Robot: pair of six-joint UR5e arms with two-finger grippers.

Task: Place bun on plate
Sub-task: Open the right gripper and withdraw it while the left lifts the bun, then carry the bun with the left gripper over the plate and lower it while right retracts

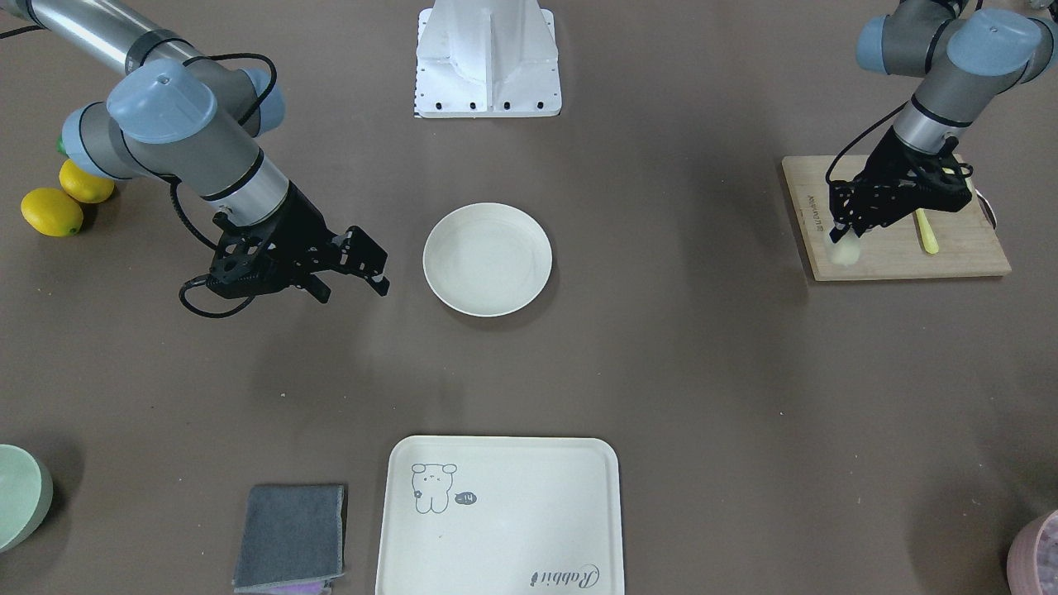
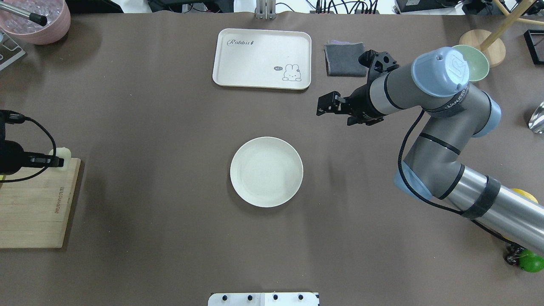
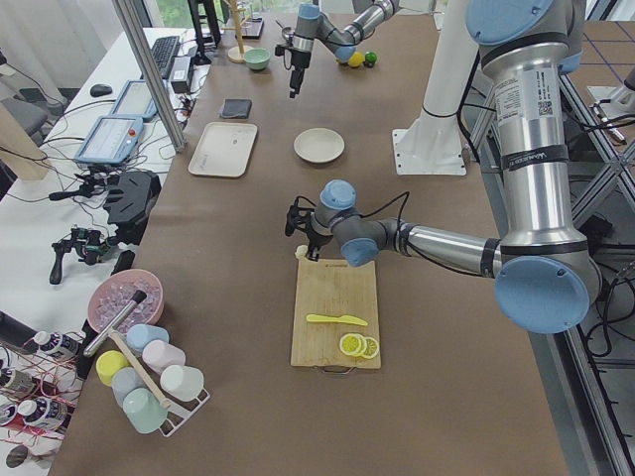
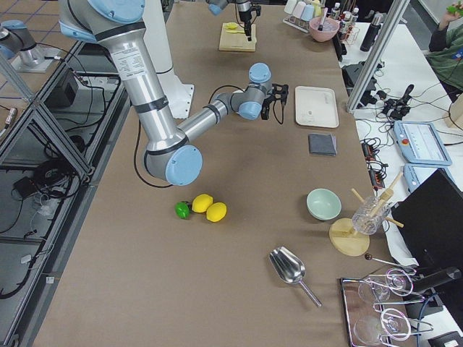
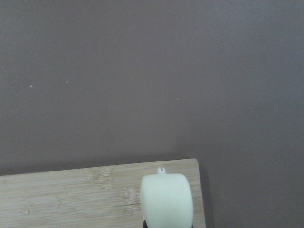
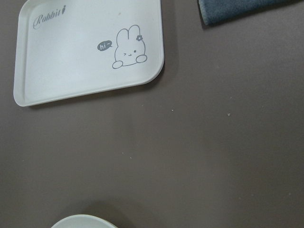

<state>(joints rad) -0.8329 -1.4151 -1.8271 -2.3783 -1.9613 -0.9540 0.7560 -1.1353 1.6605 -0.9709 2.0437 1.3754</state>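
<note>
The bun (image 1: 845,251) (image 5: 166,199), a small pale lump, is at the far corner of the wooden cutting board (image 1: 901,248) (image 2: 34,204). My left gripper (image 1: 843,236) (image 2: 57,161) is shut on it from above. In the left wrist view the bun lies over the board's corner with a dark fingertip just below it. The round cream plate (image 1: 488,259) (image 2: 266,171) sits bare in the middle of the table. My right gripper (image 1: 351,285) (image 2: 325,108) hovers open beside the plate, holding nothing. The plate's rim (image 6: 83,222) shows at the bottom of the right wrist view.
A cream tray (image 2: 261,57) with a drawing and a grey cloth (image 2: 344,58) lie beyond the plate. A yellow knife (image 1: 927,231) and lemon slices (image 3: 357,346) rest on the board. Two lemons (image 1: 51,211), a green bowl (image 1: 16,496) and a pink bowl (image 2: 38,21) stand at the edges.
</note>
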